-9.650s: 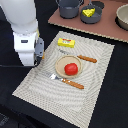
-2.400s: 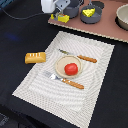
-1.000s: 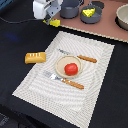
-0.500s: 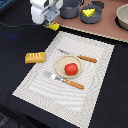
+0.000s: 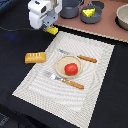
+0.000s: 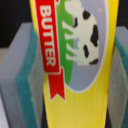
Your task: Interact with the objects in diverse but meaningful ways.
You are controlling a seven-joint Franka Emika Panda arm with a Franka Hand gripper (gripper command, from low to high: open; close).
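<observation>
My gripper [image 5: 50, 27] hangs over the far corner of the striped placemat [image 5: 97, 95], at the exterior view's left, shut on the yellow red-marked packet [image 5: 53, 31]. In the wrist view the packet [image 6: 75, 65] reads "BUTTER" with a cow picture and sits between the grey fingers [image 6: 20, 80]. The orange-brown bread loaf [image 5: 35, 57] lies on the black table beside the mat. The red tomato [image 5: 71, 69] sits on a small plate [image 5: 60, 64]. The yellow cheese wedge [image 5: 89, 12] lies in a dark bowl. The blue-grey pot [image 5: 71, 7] stands behind my gripper.
A knife [image 5: 85, 58] and a fork [image 5: 65, 80], both with orange handles, flank the plate on the mat. A beige bowl [image 5: 123, 16] stands at the far right on a wooden surface. A cable runs along the black table at the left.
My gripper has moved a little nearer the placemat's far corner, now holding the packet. The loaf, tomato and cutlery have not moved.
</observation>
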